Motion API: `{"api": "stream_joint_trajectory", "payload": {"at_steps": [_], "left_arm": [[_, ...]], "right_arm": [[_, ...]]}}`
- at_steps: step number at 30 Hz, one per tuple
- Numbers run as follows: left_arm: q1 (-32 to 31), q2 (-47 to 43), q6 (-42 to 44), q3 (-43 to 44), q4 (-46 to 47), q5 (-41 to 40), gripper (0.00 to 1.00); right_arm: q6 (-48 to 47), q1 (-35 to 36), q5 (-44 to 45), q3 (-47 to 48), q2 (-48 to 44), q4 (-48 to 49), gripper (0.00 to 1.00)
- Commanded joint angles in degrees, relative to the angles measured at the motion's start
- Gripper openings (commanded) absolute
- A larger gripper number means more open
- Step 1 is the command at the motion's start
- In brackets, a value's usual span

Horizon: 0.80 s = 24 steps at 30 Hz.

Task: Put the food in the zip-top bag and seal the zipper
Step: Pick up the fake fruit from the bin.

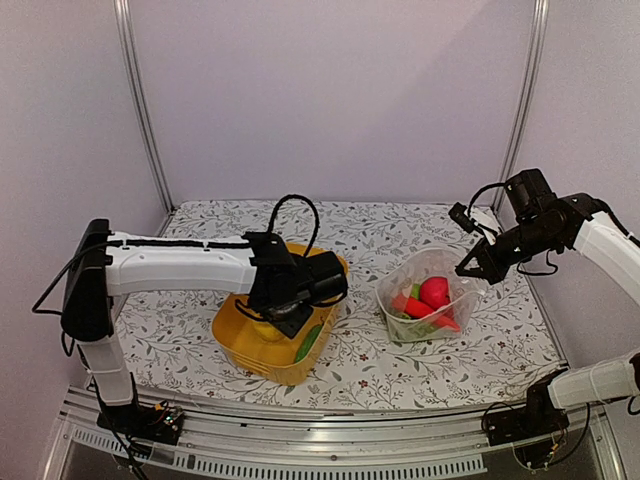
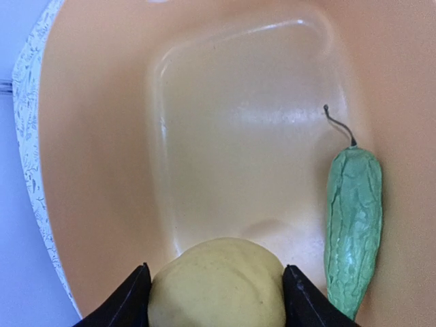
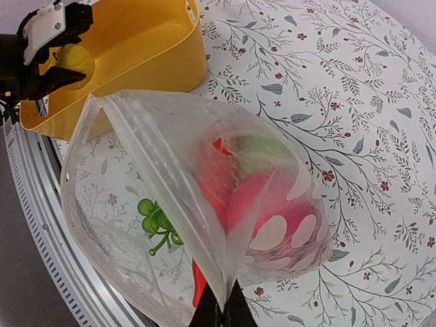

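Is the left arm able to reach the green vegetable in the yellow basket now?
Probably not right away: the left gripper is closed around the yellow fruit. The green vegetable lies uncovered beside it in the basket.

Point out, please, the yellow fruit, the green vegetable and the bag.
yellow fruit point(image 2: 216, 286): left wrist view, its top.
green vegetable point(image 2: 352, 225): left wrist view, mid-body.
bag point(image 3: 150, 150): right wrist view, wall near mouth.

A yellow plastic basket sits on the leaf-patterned tablecloth.
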Motion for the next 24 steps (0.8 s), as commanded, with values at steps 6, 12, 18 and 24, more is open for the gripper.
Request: {"api": "stream_joint_trajectory", "payload": {"at_steps": [6, 12, 18, 24], "left_arm": [[-2.1, -0.5, 5.2, 16.6, -2.4, -7.9, 0.55], [-4.4, 0.7, 11.0, 25.6, 3.9, -8.9, 0.54], [-7.9, 0.1, 17.8, 27.3, 16.6, -6.5, 0.53], [-11.1, -0.9, 22.9, 24.2, 30.8, -1.1, 0.50]], "right_arm": [[0.4, -0.2, 0.7, -0.5, 0.0, 0.4, 0.00], [0.4, -0.2, 0.7, -0.4, 0.0, 0.2, 0.00], [0.3, -0.2, 1.0, -0.5, -0.2, -0.3, 0.00], [0.3, -0.2, 0.8, -0.5, -0.2, -0.2, 0.00]]}}
